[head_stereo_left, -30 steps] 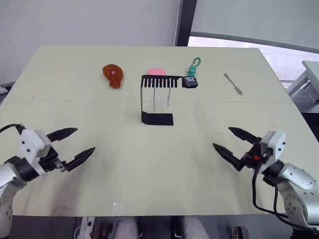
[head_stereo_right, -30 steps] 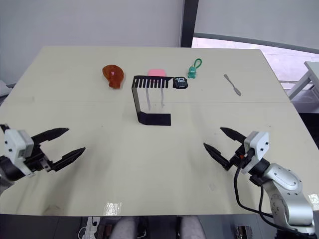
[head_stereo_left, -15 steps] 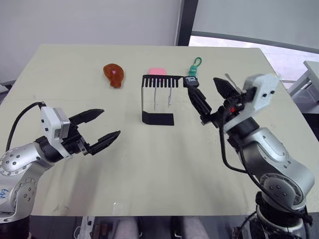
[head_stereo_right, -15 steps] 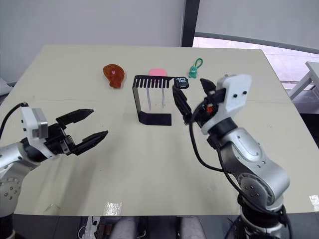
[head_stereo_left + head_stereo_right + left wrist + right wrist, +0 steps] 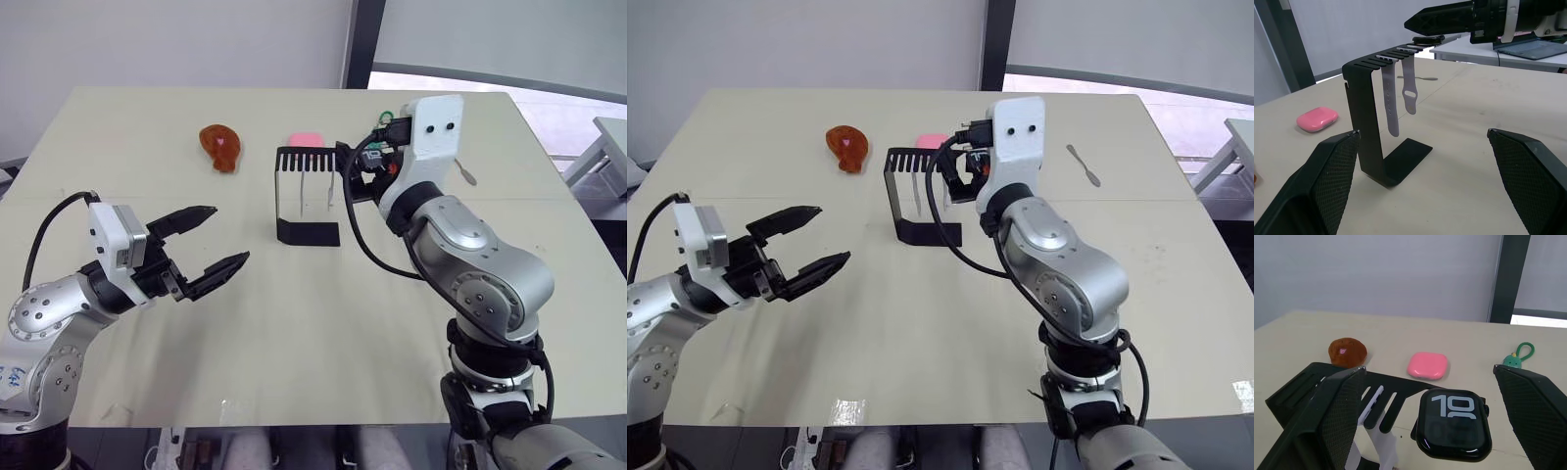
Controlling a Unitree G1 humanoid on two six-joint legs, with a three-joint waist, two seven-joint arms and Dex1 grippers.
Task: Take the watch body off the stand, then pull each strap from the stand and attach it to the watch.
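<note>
The watch body (image 5: 1453,423), its screen reading "10", sits on the end of the stand (image 5: 1373,128), whose two straps (image 5: 1399,95) hang from its comb top. The right hand (image 5: 1440,431) is spread open either side of the watch body, not touching it. The left hand (image 5: 211,245) hovers open over the surface (image 5: 323,323), well apart from the stand.
</note>
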